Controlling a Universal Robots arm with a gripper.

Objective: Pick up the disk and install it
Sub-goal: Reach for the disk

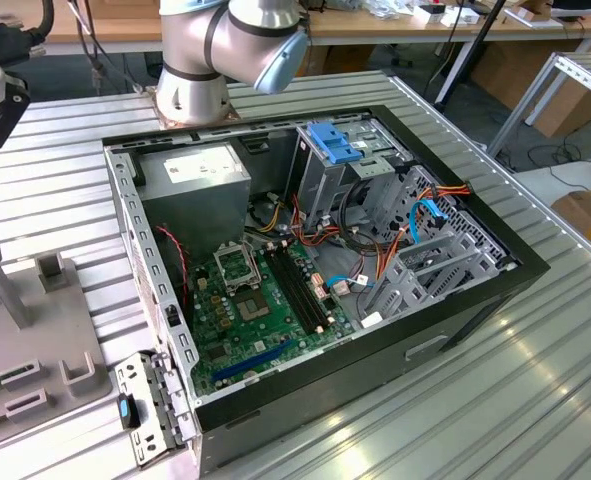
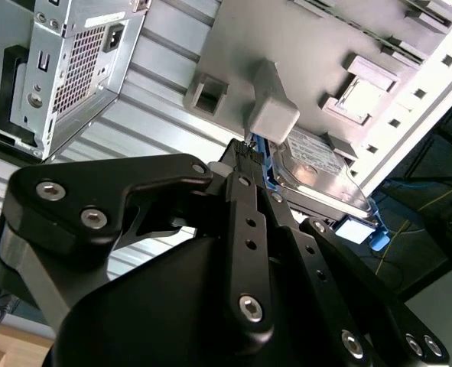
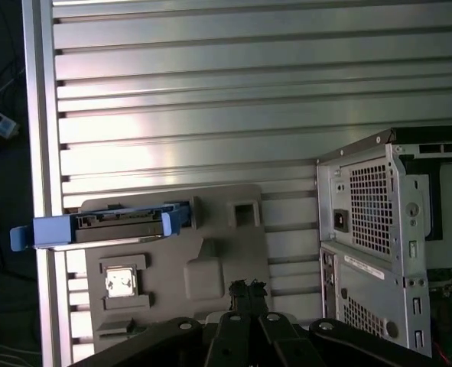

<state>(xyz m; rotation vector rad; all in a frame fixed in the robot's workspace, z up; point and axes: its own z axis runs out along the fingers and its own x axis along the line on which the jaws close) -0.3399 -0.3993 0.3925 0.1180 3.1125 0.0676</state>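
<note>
The disk (image 3: 99, 227), silver-grey in a bright blue carrier, stands on its edge in a slot at one end of the grey fixture plate (image 3: 210, 245). In the second wrist view the disk (image 2: 317, 168) shows its metal face with the blue frame along its edges. My gripper (image 3: 246, 287) hangs above the fixture's middle, apart from the disk. Its black fingers are shut with nothing between them. In the second wrist view my gripper (image 2: 247, 153) points toward the disk's near blue edge.
The open computer case (image 1: 475, 300) lies on the ribbed metal table, holding the green board (image 1: 265, 310), a grey power-supply box (image 1: 200, 170) and a grey cage with a blue top (image 1: 335, 145). The grey fixture (image 1: 25, 350) sits on the exterior view's left. A small square chip (image 3: 120, 281) rests in the fixture.
</note>
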